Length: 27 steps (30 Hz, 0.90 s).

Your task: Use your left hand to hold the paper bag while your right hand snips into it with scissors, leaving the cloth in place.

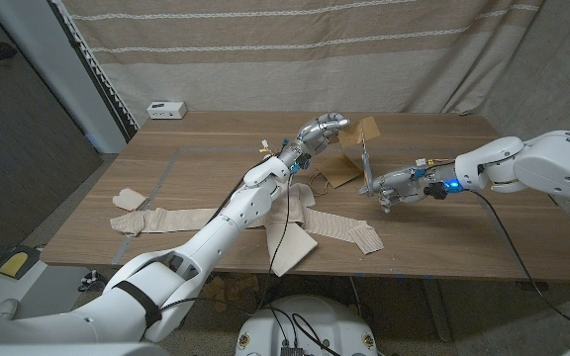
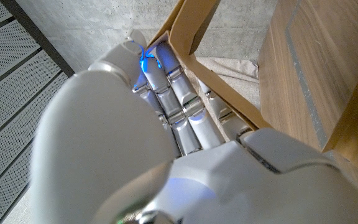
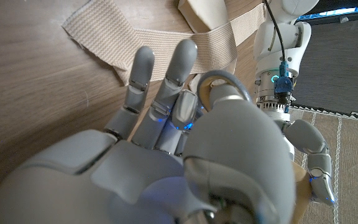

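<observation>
Closest to my head camera, my left arm runs up from the bottom corner across the table (image 1: 87, 213) and over the strips of beige cloth (image 1: 339, 225), which lie spread on the wood around the forearm. At the end of it my left hand (image 1: 322, 130) has its fingers (image 2: 166, 81) closed over the top edge of the brown paper bag (image 1: 349, 148), holding the bag up near the middle of the table, just beyond the cloth. From the left wrist I see those fingers pressed side by side against the bag's folded rim. My right hand (image 1: 392, 188) comes in from the other side and grips the scissors (image 1: 366, 168), whose blades point up just beside the bag; I cannot tell whether they touch the paper. From the right wrist, the thumb sits through the grey handle loop while the other fingers (image 3: 143, 68) reach forward, slightly apart. A small white box (image 1: 166, 109) rests at the far edge.
</observation>
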Motion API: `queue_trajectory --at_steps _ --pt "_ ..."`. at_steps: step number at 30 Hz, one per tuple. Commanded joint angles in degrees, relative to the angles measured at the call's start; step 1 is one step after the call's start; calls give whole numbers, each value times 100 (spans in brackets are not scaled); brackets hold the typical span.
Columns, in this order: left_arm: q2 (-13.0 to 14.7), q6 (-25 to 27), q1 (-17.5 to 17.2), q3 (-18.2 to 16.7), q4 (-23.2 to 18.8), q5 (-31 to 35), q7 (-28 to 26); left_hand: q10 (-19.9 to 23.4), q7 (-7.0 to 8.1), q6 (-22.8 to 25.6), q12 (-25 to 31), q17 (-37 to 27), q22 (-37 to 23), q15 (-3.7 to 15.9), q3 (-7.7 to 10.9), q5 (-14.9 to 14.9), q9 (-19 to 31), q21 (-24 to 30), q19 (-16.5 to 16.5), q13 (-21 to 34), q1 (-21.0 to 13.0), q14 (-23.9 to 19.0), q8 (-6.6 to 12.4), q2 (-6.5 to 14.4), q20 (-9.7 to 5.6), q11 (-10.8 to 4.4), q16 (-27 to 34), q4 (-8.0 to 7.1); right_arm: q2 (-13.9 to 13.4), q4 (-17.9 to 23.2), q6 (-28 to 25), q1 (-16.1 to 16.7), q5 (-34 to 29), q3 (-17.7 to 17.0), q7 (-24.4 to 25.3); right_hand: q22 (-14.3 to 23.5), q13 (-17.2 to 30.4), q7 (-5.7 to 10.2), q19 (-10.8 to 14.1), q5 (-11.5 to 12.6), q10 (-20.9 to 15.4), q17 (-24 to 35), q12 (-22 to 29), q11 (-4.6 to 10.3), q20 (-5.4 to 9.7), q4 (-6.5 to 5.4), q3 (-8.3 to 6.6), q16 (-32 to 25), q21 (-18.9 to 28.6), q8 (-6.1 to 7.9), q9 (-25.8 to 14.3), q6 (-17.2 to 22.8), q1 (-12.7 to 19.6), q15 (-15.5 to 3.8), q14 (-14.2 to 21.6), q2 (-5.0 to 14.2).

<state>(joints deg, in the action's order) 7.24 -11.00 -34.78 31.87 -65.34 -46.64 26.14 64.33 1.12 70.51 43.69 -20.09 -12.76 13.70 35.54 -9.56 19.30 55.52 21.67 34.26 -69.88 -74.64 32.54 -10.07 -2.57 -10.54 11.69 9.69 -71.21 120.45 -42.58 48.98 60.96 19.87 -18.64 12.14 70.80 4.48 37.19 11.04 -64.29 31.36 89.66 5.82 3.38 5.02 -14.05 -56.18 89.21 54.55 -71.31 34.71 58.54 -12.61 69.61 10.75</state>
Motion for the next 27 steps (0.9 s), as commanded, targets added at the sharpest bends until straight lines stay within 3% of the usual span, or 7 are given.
queue_trajectory --at_steps 1,4,8,10,17,19,27 --pt "17 -3 19 -38 59 -42 10 58 -37 73 -4 -28 -8 20 66 -27 12 46 -38 0 -39 -20 30 42 -698 -73 23 -4 -15 -112 137 110 206 -69 -91 28 20 -1064 56 27 -45 -16 27 19 643 -539 -590 -23 28 3618 -13 2882 -27 -23 46 100" --pt "25 9 37 -44 95 -47 28 76 -41 68 8 -29 -5 19 68 -28 20 56 -42 6 -41 -23 33 43 -697 -72 25 -3 -42 -143 266 205 247 -122 -144 25 18 -1046 87 21 -57 -45 26 54 644 -536 -593 -18 31 3613 -11 2881 -49 -18 51 62" --pt "0 -11 83 -57 216 -52 71 72 -45 75 3 -30 1 18 71 -28 29 69 -48 -2 -40 -24 40 43 -696 -72 25 -3 -71 -147 386 311 309 -196 -145 -9 10 -950 111 -47 4 -176 3 43 678 -600 -443 4 -9 3599 -10 2792 -277 -11 52 -52" --pt "-32 -12 114 -73 308 -81 117 70 -45 76 6 -30 5 18 72 -28 28 75 -52 5 -40 -23 40 41 -696 -74 24 -3 -79 -159 443 328 297 -199 -201 -35 4 -941 137 -89 14 -239 -2 48 672 -620 -298 2 -32 3599 -9 2729 -439 -8 39 -171" --pt "-138 -143 301 -163 748 -149 430 64 -36 67 5 -33 17 19 76 -28 19 99 -67 2 -40 -26 30 36 -694 -73 26 -1 -73 -186 512 324 305 -201 -302 -80 -3 -934 147 -127 75 -368 -13 35 683 -559 -96 36 -79 3604 -6 2590 -605 -19 -53 -322" --pt "-149 -192 339 -189 831 -149 499 66 -23 73 9 -35 20 19 77 -28 26 107 -72 7 -39 -26 36 39 -694 -74 27 -2 -58 -189 497 295 304 -182 -326 -101 -5 -927 148 -130 93 -391 -18 62 674 -553 26 12 -109 3602 -5 2535 -718 -11 -64 -413" --pt "-253 -116 439 -350 1137 -383 882 63 -32 80 15 -36 28 18 80 -28 15 123 -89 16 -36 -23 32 38 -695 -74 25 -3 14 -243 584 221 237 -109 -509 -165 -112 -914 136 -71 155 -383 -96 73 685 -706 455 70 -262 3603 0 2388 -1292 -26 -330 -676"
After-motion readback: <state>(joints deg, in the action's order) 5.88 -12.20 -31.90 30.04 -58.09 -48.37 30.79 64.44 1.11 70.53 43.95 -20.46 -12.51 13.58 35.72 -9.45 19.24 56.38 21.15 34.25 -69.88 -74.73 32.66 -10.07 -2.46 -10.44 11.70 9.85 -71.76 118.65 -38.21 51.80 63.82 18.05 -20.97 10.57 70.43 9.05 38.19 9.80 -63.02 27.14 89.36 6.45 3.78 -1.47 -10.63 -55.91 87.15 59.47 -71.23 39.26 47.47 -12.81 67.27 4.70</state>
